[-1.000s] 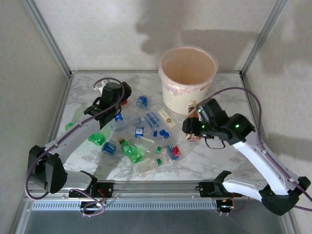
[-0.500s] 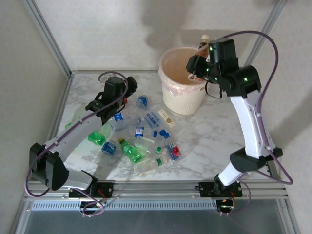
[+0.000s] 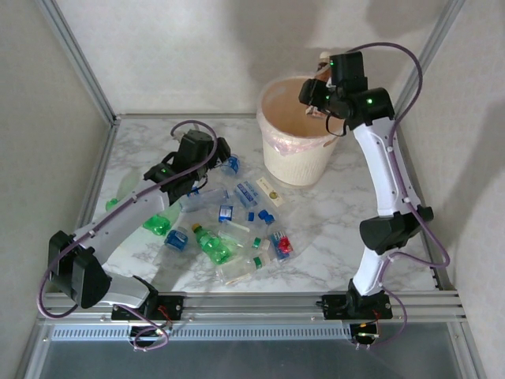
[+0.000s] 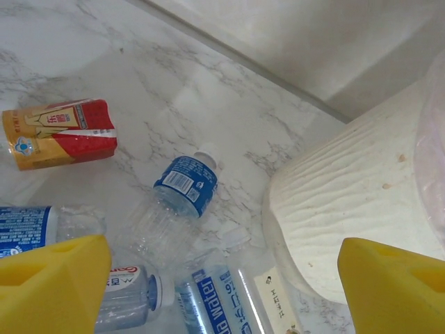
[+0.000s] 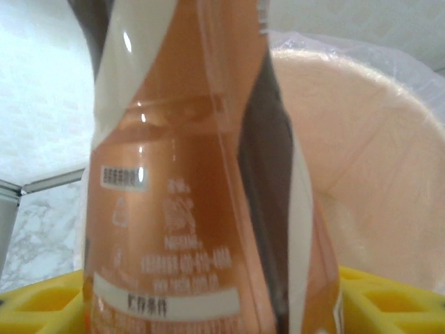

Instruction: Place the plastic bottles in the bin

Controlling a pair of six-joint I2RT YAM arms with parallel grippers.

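Right gripper (image 3: pixel 314 98) newly over bin (image 3: pixel 300 162), with orange bottle (image 5: pixel 188 174), label "贮存条件".

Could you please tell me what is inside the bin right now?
Inside the bin, a pinkish liner covers the wall, and the visible part shows no bottles. The right end effector and its brown bottle hide the inner right side.

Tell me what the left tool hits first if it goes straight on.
Likely the crushed clear plastic bottle with the blue Water label, lying on the marble table just ahead of the open left tool; depth is unclear.
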